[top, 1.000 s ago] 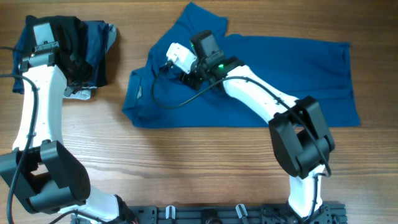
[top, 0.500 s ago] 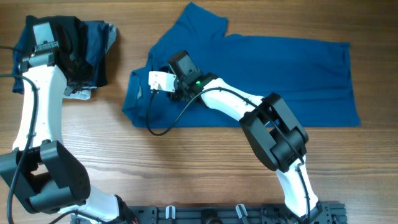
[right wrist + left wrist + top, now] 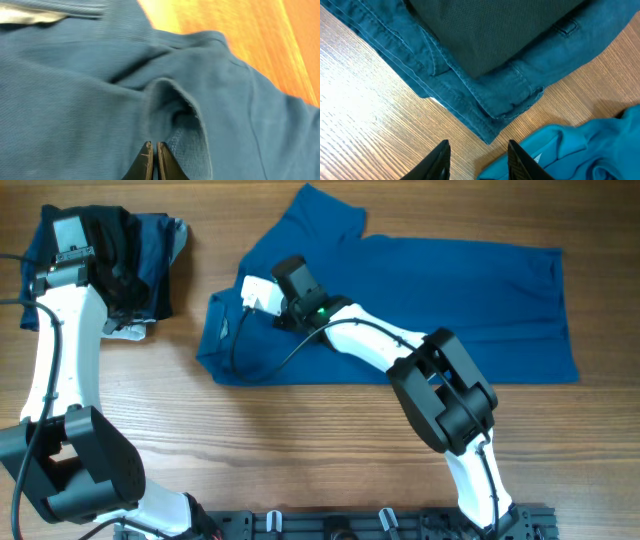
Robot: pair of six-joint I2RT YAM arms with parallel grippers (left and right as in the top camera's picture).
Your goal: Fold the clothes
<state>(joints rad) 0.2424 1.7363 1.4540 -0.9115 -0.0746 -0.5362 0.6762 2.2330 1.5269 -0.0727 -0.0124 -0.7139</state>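
Observation:
The clothes are a medium-blue polo shirt (image 3: 430,300) spread flat across the middle of the table, its collar end to the left. My right gripper (image 3: 250,300) is down on the shirt by the collar. In the right wrist view its fingers (image 3: 154,160) are pressed together on a raised pucker of the shirt (image 3: 75,100). My left gripper (image 3: 118,280) hangs over the pile at the far left. Its fingers (image 3: 479,160) stand apart above bare wood with nothing between them, and a corner of the shirt (image 3: 580,150) lies to their right.
A pile of folded dark denim-blue garments (image 3: 160,255) with a folded black garment (image 3: 110,225) on top lies at the back left. The denim corner (image 3: 490,115) shows just beyond my left fingers. A black cable (image 3: 265,355) trails over the shirt's left part.
My right gripper has moved left across the shirt to the collar area and shut its jaws there. The left arm has stayed where it was.

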